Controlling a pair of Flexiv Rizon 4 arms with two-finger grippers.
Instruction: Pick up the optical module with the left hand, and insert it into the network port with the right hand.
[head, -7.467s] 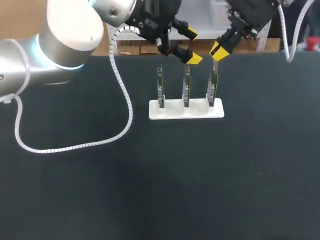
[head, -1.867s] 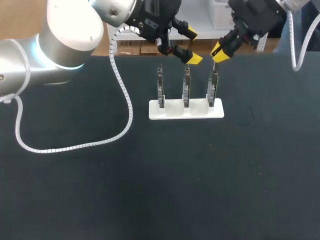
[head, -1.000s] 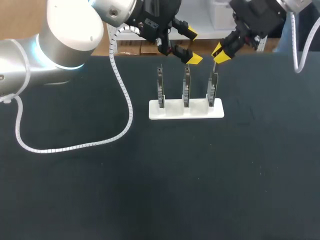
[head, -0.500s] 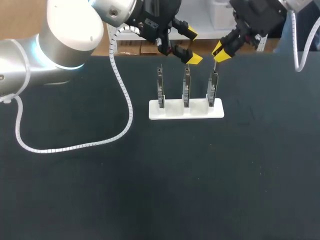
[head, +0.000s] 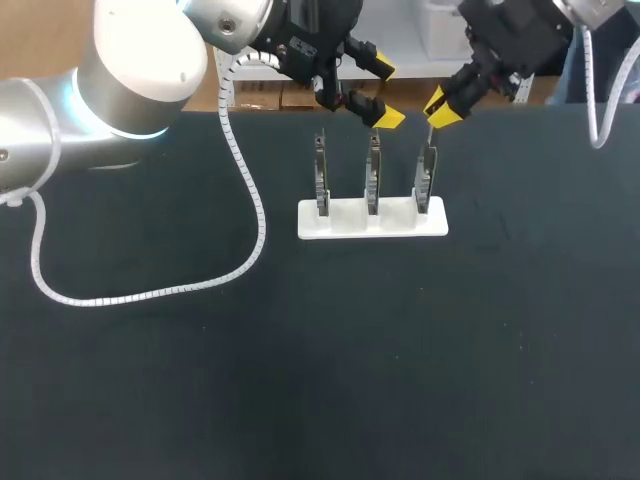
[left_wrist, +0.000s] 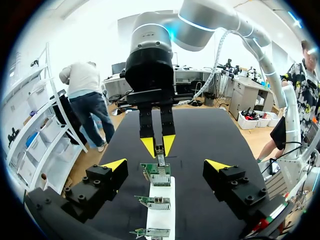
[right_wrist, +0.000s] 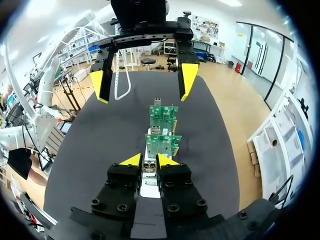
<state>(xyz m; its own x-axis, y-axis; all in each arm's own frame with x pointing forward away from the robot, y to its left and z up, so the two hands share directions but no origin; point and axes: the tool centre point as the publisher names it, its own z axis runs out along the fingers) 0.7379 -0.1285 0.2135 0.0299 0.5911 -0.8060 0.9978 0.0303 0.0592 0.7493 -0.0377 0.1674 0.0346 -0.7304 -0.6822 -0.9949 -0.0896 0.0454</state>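
Where the right arm comes in over the far edge of the table, you will find the right gripper directly above the right-hand circuit board. Its two fingers stand close together and clamp the optical module from both sides. The module stands upright at the top edge of that board; how deep it sits there you cannot tell.

Note that the left gripper hangs above the middle board, just beside the right gripper. Its fingers are spread wide and grip nothing. In the right wrist view you see the left gripper facing the right one across the row of boards.

All three boards, including the left board, stand upright in a row in the white holder, which rests near the far side of the table. A white spiral cable hangs from the left arm and loops across the table surface.
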